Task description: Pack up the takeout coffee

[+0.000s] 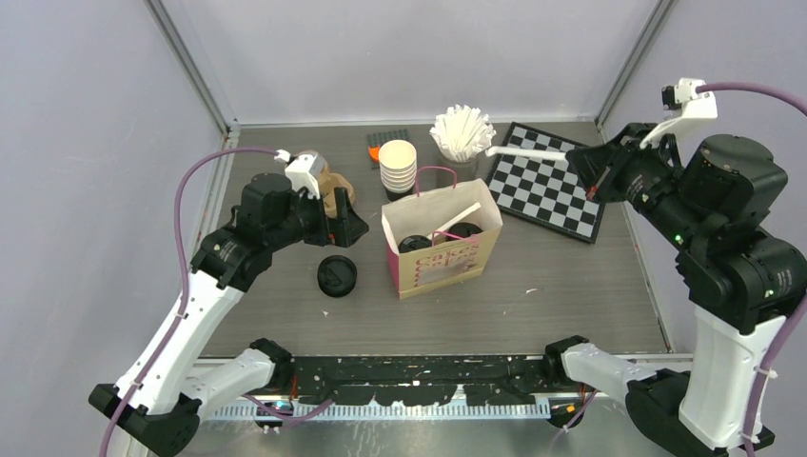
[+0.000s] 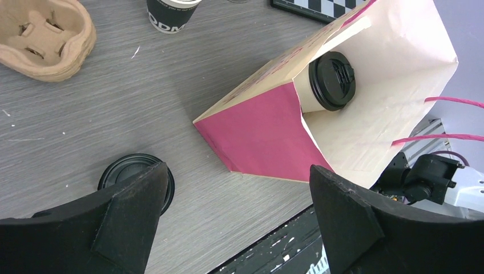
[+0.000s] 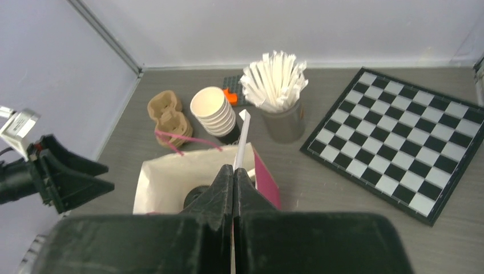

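A pink and cream paper bag (image 1: 447, 262) stands open mid-table. Two takeout coffee cups with black lids (image 1: 414, 244) (image 1: 464, 229) sit inside it, with a white straw (image 1: 460, 218) leaning between them. The left wrist view shows one lidded cup (image 2: 332, 80) inside the bag (image 2: 268, 125). My left gripper (image 1: 350, 227) is open and empty, just left of the bag. In its own view (image 2: 240, 194) only bare table lies between the jaws. My right gripper (image 1: 582, 162) is raised right of the bag, shut on a wrapped white straw (image 1: 528, 152) (image 3: 242, 134).
A loose black lid (image 1: 337, 275) (image 2: 128, 174) lies left of the bag. A stack of lidless cream cups (image 1: 398, 167), a grey holder of straws (image 1: 462, 133), a chessboard (image 1: 545, 190) and a brown cardboard cup carrier (image 1: 333, 186) (image 2: 43, 37) stand behind.
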Controlling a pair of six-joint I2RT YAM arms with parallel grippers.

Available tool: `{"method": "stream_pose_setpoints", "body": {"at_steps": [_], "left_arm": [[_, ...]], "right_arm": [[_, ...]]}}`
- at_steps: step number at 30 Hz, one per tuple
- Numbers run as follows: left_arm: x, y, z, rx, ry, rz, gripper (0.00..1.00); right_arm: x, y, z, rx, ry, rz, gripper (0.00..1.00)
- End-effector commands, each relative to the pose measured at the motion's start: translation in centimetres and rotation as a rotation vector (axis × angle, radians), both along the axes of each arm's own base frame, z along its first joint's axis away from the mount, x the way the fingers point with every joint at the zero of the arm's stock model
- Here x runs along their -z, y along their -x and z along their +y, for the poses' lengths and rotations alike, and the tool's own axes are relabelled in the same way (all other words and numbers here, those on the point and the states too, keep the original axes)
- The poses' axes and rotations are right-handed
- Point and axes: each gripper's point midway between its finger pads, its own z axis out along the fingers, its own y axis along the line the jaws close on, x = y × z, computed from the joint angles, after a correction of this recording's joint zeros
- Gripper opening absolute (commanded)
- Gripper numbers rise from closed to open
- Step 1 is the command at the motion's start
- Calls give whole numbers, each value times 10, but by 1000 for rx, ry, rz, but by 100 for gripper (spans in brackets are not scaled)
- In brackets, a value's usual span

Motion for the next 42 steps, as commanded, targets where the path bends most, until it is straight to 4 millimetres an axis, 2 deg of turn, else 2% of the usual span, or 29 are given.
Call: {"method": "stream_pose_setpoints", "body": {"at_steps": [1,4,9,12,21,24,27,39,42], "left_arm": [[-32,-2,-3,10,64,-90,96],[-35,-1,-3,19,58,-96,96],[-41,0,-3,26,59,-105,96],[-44,3,-2,31,64,-118,96],[-44,7,0,33,62,-118,96],[-46,8,1,31,68,-123,96],[-46,11,2,27,70,-123,96],[-43,14,8,3,62,-122,96],[-44,13,8,3,65,-125,96]], "right_arm": [[14,23,6,-29,-72,113,0],[19,35,8,-25,-141,171,0],[10,47,21,-42,-318,232,0],[17,50,11,87,-422,335,0],[37,46,34,65,-534,518,0],[42,37,41,46,-554,526,0],[58,24,50,37,-554,569,0],[103,-49,96,-87,-603,627,0],[120,-63,102,-97,-562,662,7]]}}
